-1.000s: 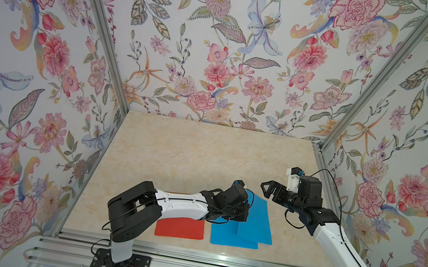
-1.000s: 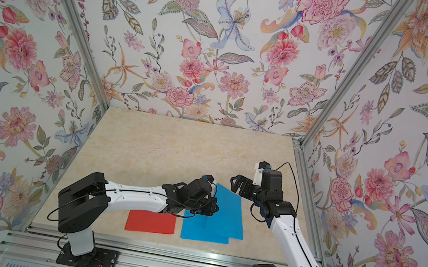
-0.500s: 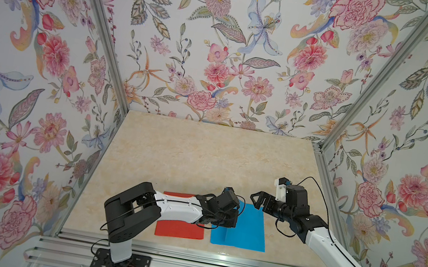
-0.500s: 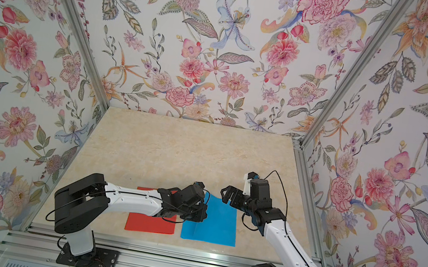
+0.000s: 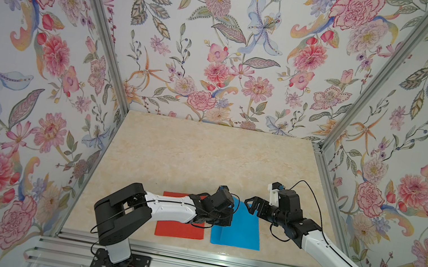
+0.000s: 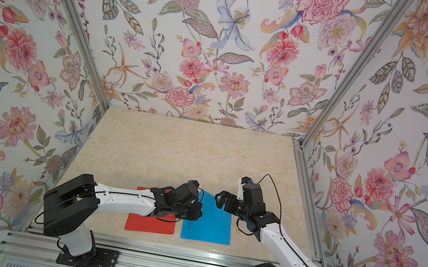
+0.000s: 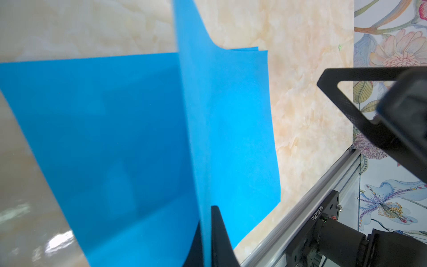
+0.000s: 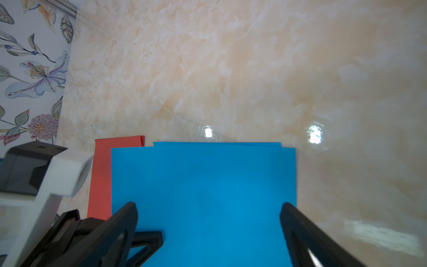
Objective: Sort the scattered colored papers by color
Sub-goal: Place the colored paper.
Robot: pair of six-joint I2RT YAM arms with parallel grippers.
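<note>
- I am watching the left gripper point(image 5: 224, 215) reaching across the front of the table point(image 5: 203, 153), with its jaws pressed together on the edge of one blue sheet point(image 7: 189, 34).
- In the left wrist view, the left gripper point(image 7: 205, 231) is pinching that sheet between its two dark fingers point(image 7: 218, 233), and the sheet is standing up on edge from the grip while the rest of it is curving down.
- The blue pile point(image 5: 241, 231) is lying flat near the front edge of the table, and the pinched sheet is rising from the side of it nearest the left gripper.
- The red pile point(image 5: 177, 230) is lying just beside the blue pile, on the left arm's side, with a narrow strip of bare table showing between them in both top views; the left arm is covering part of the red.
- The right gripper point(image 5: 252, 205) is hovering over the far end of the blue pile with its jaws spread wide and nothing between them.
- In the right wrist view, the right gripper point(image 8: 208, 208) is framing blue paper between its two fingers point(image 8: 129, 212), and the edges of further blue sheets are peeking out past the top one.
- I am not managing to count the sheets in either pile.
</note>
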